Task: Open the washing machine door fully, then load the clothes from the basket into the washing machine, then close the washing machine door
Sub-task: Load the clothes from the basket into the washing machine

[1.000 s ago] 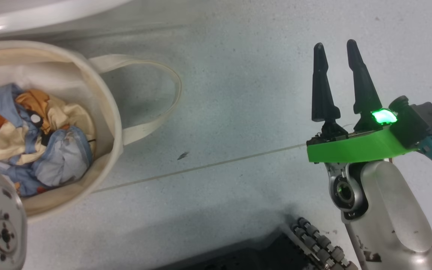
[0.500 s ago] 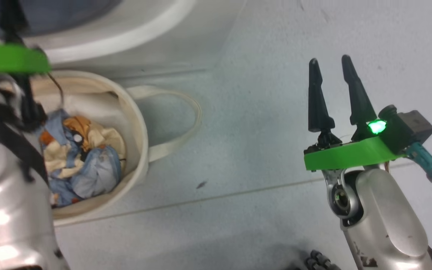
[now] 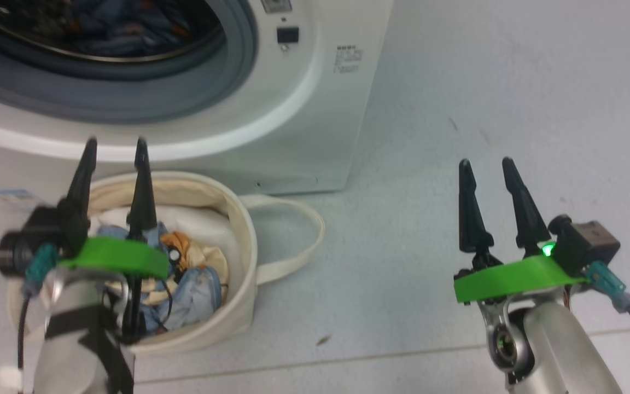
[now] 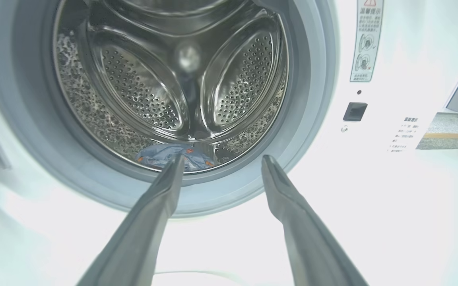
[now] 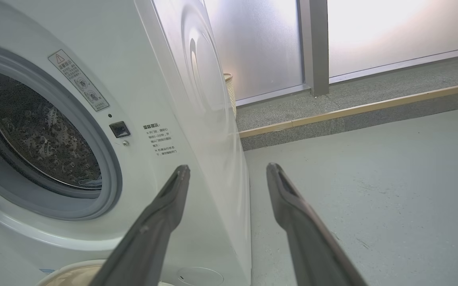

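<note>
Clothes (image 3: 194, 284) lay crumpled in the basket (image 3: 241, 257) at the lower left of the head view, with blue, cream and orange cloth bunched beside a white bundle (image 3: 200, 224). One loop handle (image 3: 307, 241) drooped to the right onto the grey floor (image 3: 402, 246). The washing machine (image 3: 315, 109) filled the upper left, its round opening uncovered just above the basket, and dark blue cloth showed blurred inside. The left gripper (image 3: 116, 143) overlapped the basket with its two fingers spread and nothing between them. The right gripper (image 3: 485, 162) hung at the lower right over bare floor, well apart from the basket, with its fingers also spread and empty.

In the left wrist view, the steel drum (image 4: 141, 79) took up the upper left inside its grey rubber ring (image 4: 312, 99). A blue garment (image 4: 165, 153) with orange prints rested at the drum's bottom, just above the tip of the left finger. Both fingers stood wide apart, pointing at the lower rim.

In the right wrist view, the machine's front and side covered the left half, and a warning sticker (image 5: 78, 79) sat at the upper left. The open fingers framed the machine's corner, with frosted panels (image 5: 261, 43) at the upper right.
</note>
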{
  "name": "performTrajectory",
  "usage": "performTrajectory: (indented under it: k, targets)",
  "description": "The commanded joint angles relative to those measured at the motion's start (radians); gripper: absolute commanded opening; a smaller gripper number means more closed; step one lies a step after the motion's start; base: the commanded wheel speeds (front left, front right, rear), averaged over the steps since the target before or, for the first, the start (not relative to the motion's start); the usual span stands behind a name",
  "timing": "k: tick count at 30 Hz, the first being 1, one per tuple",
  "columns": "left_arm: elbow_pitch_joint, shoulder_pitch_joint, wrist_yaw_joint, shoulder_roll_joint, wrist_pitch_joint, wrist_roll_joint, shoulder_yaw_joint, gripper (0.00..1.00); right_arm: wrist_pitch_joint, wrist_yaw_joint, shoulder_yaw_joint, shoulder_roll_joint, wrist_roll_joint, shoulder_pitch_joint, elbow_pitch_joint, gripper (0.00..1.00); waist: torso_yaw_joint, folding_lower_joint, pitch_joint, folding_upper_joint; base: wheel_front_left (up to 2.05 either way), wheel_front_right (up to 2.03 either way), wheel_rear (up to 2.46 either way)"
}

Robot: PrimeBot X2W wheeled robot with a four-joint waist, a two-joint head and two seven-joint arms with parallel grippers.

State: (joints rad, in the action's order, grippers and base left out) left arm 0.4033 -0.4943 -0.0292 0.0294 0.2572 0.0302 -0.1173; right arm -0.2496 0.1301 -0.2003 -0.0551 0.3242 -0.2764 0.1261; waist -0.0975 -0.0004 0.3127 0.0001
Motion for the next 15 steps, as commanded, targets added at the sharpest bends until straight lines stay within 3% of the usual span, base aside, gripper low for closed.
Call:
performTrajectory:
  k: [1,4,15]
  targets:
    - [-0.052,0.039,0.013,0.022,0.005,0.019,-0.02,1.0,-0.012,0.001,-0.013,0.005,-0.002,0.018,-0.027,1.0,0.031,0.0004,-0.092,-0.0001,0.0,0.0,0.0]
    - [-0.066,0.093,0.021,0.021,0.005,0.044,0.001,1.0,-0.012,0.001,-0.011,0.005,0.001,0.038,-0.026,1.0,0.035,0.0004,-0.12,-0.0001,0.0,0.0,0.0]
    - [-0.142,0.32,0.116,0.021,0.005,0.113,0.09,1.0,-0.012,0.001,-0.001,0.005,0.018,0.149,-0.005,1.0,0.051,0.0004,-0.252,-0.0001,0.0,0.0,0.0]
